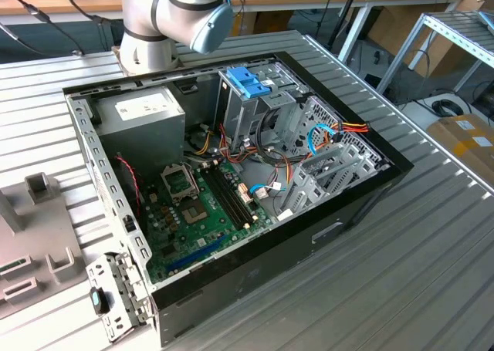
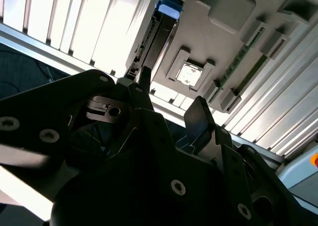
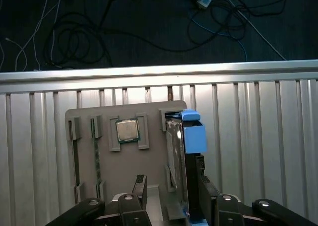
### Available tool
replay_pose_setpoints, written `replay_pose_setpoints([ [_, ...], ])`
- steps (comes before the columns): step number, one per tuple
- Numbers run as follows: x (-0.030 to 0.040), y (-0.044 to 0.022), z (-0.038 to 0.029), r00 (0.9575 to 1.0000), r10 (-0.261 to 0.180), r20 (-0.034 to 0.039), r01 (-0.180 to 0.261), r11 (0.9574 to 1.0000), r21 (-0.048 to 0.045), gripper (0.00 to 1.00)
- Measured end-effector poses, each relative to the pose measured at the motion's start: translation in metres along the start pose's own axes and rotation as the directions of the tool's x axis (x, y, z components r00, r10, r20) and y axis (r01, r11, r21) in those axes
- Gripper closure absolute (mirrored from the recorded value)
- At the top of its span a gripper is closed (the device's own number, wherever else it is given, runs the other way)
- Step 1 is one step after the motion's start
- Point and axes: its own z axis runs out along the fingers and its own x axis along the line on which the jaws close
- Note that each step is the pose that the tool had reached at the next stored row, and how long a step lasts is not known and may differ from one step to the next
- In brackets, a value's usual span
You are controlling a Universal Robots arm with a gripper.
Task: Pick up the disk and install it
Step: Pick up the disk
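The gripper (image 3: 171, 175) is open. In the first wrist view its two dark fingers (image 3: 140, 184) stand apart with nothing clamped, one on each side of the disk (image 3: 175, 136). A clear gap shows beside one finger. Whether the other finger touches the blue carrier frame (image 3: 194, 136) cannot be told.

The disk stands on edge in a slot of the grey holder plate (image 3: 107, 166), just beside a processor chip (image 3: 127, 130) seated in its own recess. The plate lies on the ribbed metal table (image 3: 258, 136).

The disk looks rigid, fairly dense and smooth-sided, and is probably sensitive to knocks. The two broad metal faces seem the best hold, since the plastic frame would likely flex.

In the exterior view the open computer case (image 1: 255, 285) is well apart, its drive cage (image 1: 258, 116) topped by a blue handle (image 1: 248, 81).
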Motion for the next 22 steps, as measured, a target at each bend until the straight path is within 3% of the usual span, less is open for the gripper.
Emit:
replay_pose_setpoints([
  [22,-0.0107,0.0015,0.0022,1.0000,0.000,0.0000,0.000,1.0000,0.0001,0.46],
])
